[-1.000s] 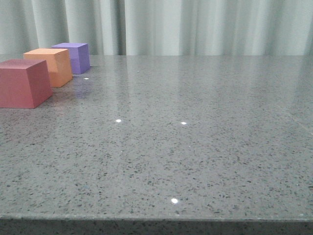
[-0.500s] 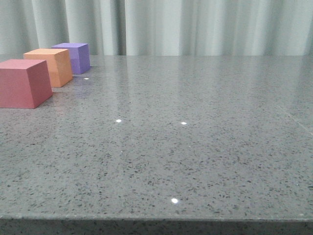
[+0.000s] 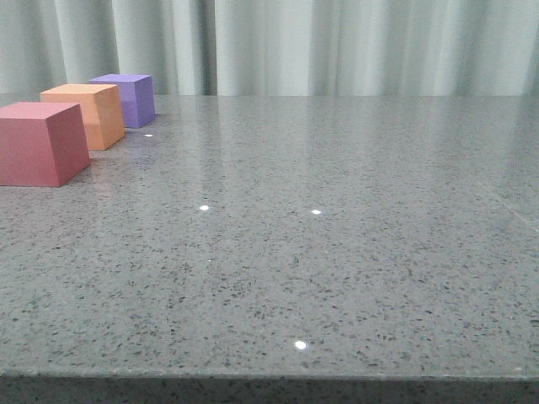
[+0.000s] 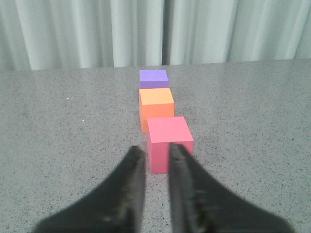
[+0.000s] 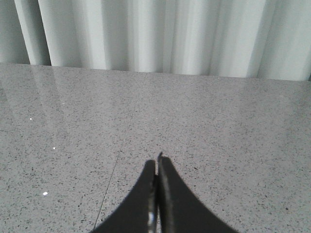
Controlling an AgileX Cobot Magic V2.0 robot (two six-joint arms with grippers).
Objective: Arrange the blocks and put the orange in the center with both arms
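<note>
So closest to the robot on the left side of the grey speckled table (image 3: 337,252) sits the red-pink cube (image 3: 40,141), then right behind it the orange cube (image 3: 87,114), and the purple cube (image 3: 129,98) at the far end, near the pale curtain (image 3: 337,46). All three line up in a row going away from the robot, orange sitting between the other two, each one just beside the next; can't quite tell if they're touching. In the left wrist view the left gripper (image 4: 155,155) hangs just short of the red-pink cube, fingers slightly parted with nothing between them. The right gripper (image 5: 157,164) is off over bare table, fingers pressed together, gripping nothing.
</note>
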